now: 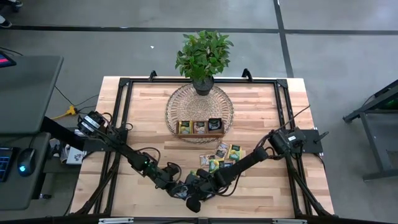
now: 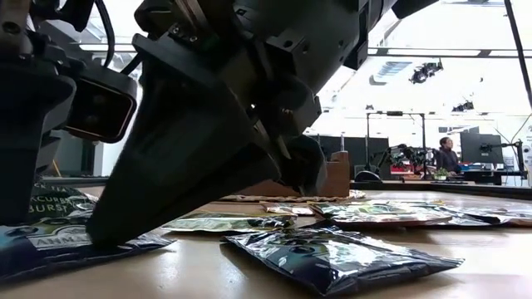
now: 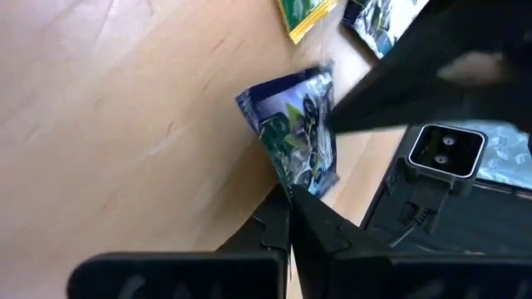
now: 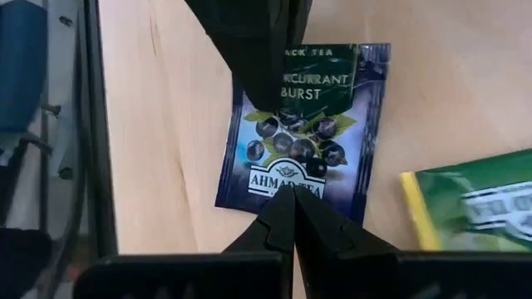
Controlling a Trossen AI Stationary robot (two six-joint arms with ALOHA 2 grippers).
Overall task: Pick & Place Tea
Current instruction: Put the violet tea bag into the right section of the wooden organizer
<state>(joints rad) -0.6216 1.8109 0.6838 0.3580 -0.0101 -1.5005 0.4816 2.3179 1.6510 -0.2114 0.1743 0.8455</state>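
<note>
A dark blue tea sachet (image 4: 301, 133) lies flat on the wooden table near its front edge. Both grippers meet over it. My left gripper (image 3: 291, 195) is shut at the sachet's end with the flavour print. My right gripper (image 4: 293, 195) is shut, its tips on the opposite end by the brand name. In the high view the two arms (image 1: 193, 190) hide the sachet. More tea sachets (image 1: 222, 158), green, yellow-green and dark, lie loose to the right of centre. The brown tray (image 1: 190, 134) at the back holds a sachet in each of its three compartments. My left gripper pinches the sachet's printed end (image 3: 298, 178) between its two fingertips, slanting down from the table's left. In the low view this end (image 2: 41, 203) stands slightly raised. My right gripper presses its shut fingertips (image 2: 104, 235) down on the sachet's brand-name end (image 4: 287, 178), slanting down from the table's right. That end lies flat on the table.
Another dark sachet (image 2: 341, 257) lies just right of the grippers near the front edge. The tray stands on a round woven mat (image 1: 180, 106) with a potted plant (image 1: 204, 59) behind it. A black frame (image 1: 124, 118) borders the tabletop.
</note>
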